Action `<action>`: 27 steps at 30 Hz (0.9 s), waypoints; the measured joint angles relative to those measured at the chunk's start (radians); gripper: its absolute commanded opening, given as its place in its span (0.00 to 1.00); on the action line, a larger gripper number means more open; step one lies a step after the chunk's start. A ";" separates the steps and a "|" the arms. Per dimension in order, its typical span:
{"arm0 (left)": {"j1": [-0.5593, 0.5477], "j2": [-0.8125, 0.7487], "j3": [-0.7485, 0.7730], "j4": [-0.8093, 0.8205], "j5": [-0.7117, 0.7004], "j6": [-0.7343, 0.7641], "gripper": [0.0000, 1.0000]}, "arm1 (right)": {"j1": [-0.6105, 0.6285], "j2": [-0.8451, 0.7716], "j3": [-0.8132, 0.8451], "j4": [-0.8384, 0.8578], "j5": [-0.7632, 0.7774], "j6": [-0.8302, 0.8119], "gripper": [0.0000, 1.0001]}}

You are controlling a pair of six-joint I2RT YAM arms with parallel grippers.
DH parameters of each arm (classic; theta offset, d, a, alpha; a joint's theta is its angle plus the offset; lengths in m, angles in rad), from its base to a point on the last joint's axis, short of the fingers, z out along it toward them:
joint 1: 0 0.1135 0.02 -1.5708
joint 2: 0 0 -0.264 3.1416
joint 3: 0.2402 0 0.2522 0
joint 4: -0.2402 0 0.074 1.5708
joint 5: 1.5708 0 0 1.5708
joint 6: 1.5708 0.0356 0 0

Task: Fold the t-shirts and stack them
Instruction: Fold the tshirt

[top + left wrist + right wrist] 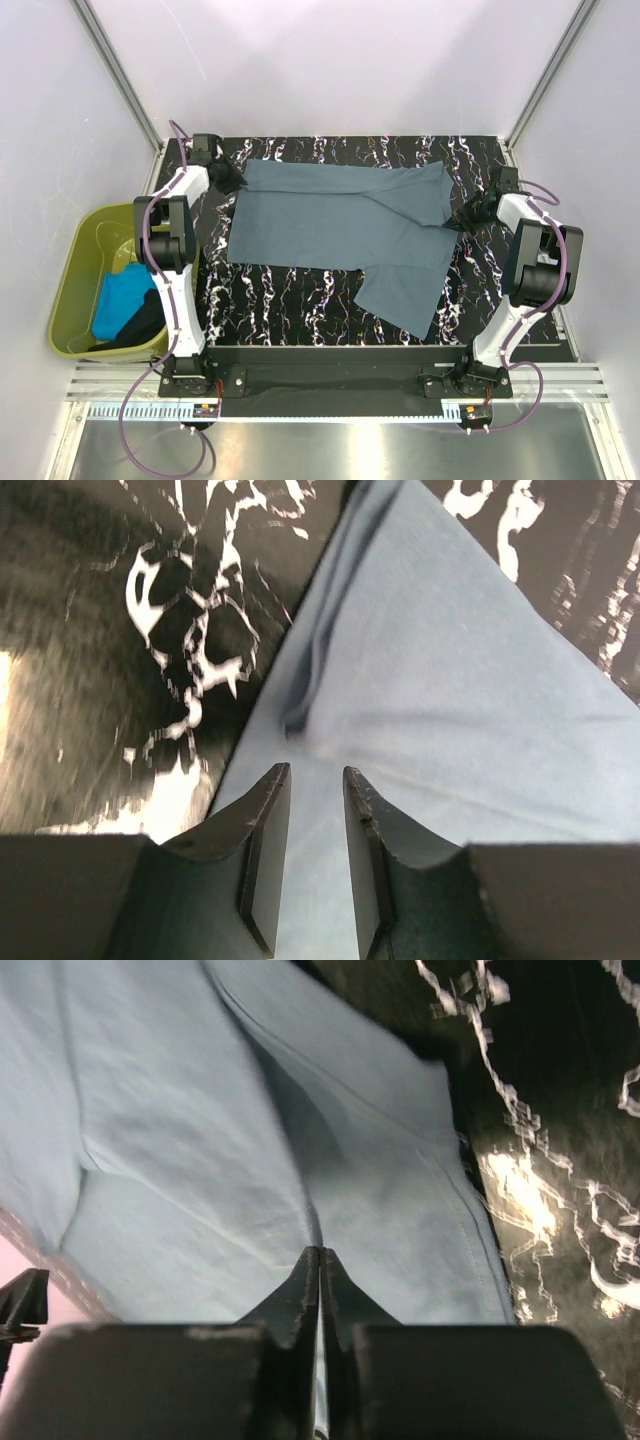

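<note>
A slate grey-blue cloth t-shirt [330, 225] lies on the black marbled table [290, 300]. Left, an olive-green plastic tub [80, 270] holds two shirts [120, 300].

Black white-veined marble table [300, 300] between plain pale walls [350, 60].

Robot lab cell, white panel walls [330, 60], aluminium frame posts [120, 75], black marbled table [290, 300]

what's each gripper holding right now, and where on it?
Right gripper pinches a fold of the grey-blue t-shirt near its right edge. Left gripper is open over the shirt, holding nothing.
</note>
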 measured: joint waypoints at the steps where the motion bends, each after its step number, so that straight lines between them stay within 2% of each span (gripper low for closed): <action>1: 0.000 -0.013 -0.006 -0.007 0.000 0.001 0.32 | -0.001 0.004 0.000 -0.015 -0.011 -0.007 0.00; 9: -0.011 -0.076 -0.015 0.024 0.071 -0.001 0.32 | -0.003 0.003 0.000 -0.084 -0.078 -0.052 0.00; 17: -0.057 0.057 0.105 0.063 0.172 -0.032 0.31 | -0.006 -0.032 -0.032 -0.089 -0.121 -0.044 0.00; 27: -0.032 0.133 0.129 0.081 0.206 -0.080 0.30 | -0.005 -0.220 -0.144 -0.089 -0.133 -0.006 0.00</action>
